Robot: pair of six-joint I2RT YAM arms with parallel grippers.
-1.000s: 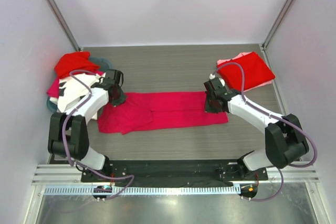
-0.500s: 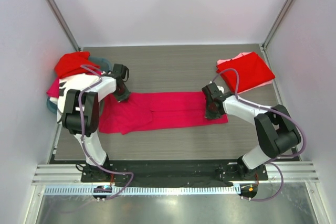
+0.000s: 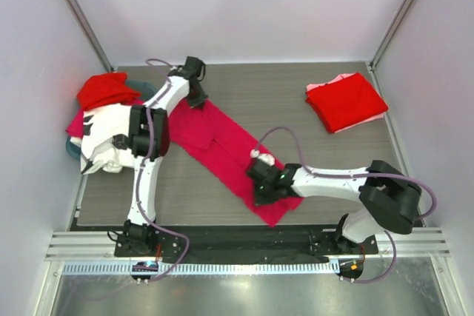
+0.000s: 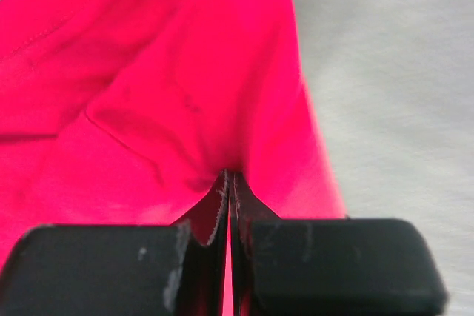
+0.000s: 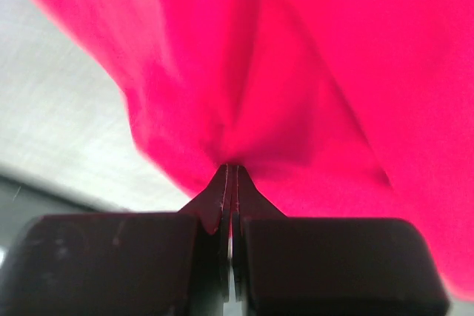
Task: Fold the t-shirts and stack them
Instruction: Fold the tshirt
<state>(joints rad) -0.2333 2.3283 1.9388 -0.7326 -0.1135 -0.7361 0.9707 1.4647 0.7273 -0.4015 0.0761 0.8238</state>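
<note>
Swung round since a second ago, the long crimson-pink t-shirt (image 3: 215, 142) no longer lies straight across the middle of the table (image 3: 281, 94). It now runs as a diagonal strip from the far left towards the near centre. The left arm has reached out to the far side, and the right arm has pulled in low towards the near edge.

Seen from above, the left gripper (image 3: 197, 100) sits at the far end of the strip. The right gripper (image 3: 261, 190) sits near its front end, where a corner of cloth pokes out towards the arm bases.

From the left wrist camera, the left gripper (image 4: 228, 175) has its black jaws pressed together. They pinch a small ridge of the crimson-pink t-shirt (image 4: 148, 72), with grey table surface to the right.

From the right wrist camera, the right gripper (image 5: 229, 168) is likewise clamped tight on a gathered fold of the same t-shirt (image 5: 296, 72), which fills most of the view.

At the far right of the table lies a folded red t-shirt (image 3: 346, 101), with a pale pink t-shirt (image 3: 318, 88) showing beneath its far edge.

At the far left is a loose heap: a crumpled red t-shirt (image 3: 104, 90) on top, a white t-shirt (image 3: 104, 138) with black print nearer the arms, and a teal basket (image 3: 147, 88) just visible behind the heap.
</note>
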